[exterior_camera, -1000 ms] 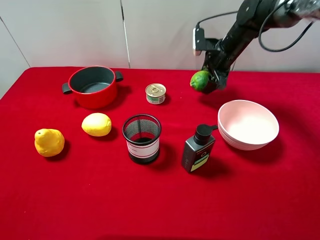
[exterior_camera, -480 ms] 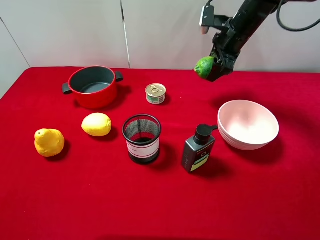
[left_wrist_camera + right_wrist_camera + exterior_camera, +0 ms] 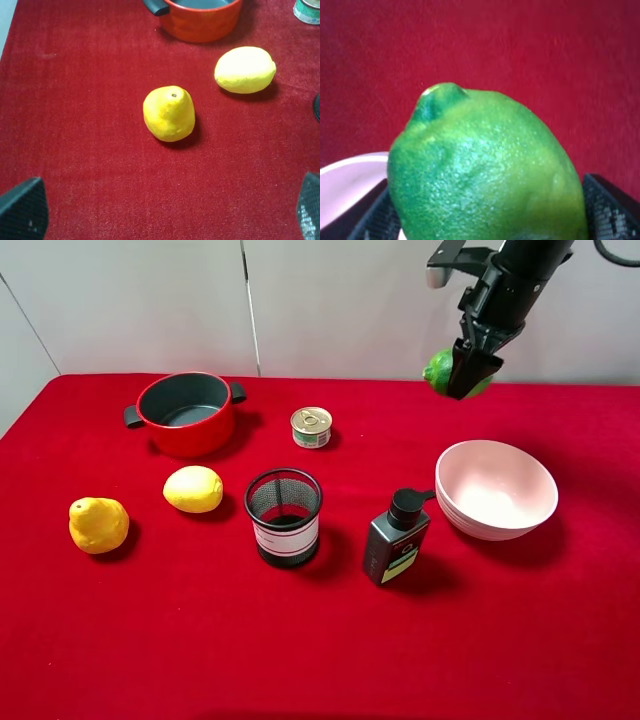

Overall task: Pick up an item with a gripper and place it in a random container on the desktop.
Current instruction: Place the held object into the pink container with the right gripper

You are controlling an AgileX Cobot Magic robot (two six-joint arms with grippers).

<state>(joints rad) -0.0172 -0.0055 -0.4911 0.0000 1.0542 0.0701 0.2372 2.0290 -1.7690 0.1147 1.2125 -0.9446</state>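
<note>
My right gripper [image 3: 466, 374] is shut on the green lime [image 3: 440, 369] and holds it high in the air, behind and a little left of the pale pink bowl [image 3: 497, 489]. The lime [image 3: 485, 170] fills the right wrist view, with the bowl's rim [image 3: 347, 175] below it and a dark finger [image 3: 612, 210] on each side. My left gripper [image 3: 160, 210] is open and empty over the red cloth [image 3: 320, 640], near the yellow fruit [image 3: 169, 113]. It is out of the exterior view.
A red pot [image 3: 187, 412] stands at the back left, a tin can [image 3: 311, 427] behind the black mesh cup [image 3: 284, 516], a dark pump bottle [image 3: 398, 539] left of the bowl. A lemon [image 3: 194, 489] and another yellow fruit [image 3: 98, 525] lie at the left.
My right gripper has lifted the lime higher and carried it to the right, closer to the space above the bowl. Nothing else has moved.
</note>
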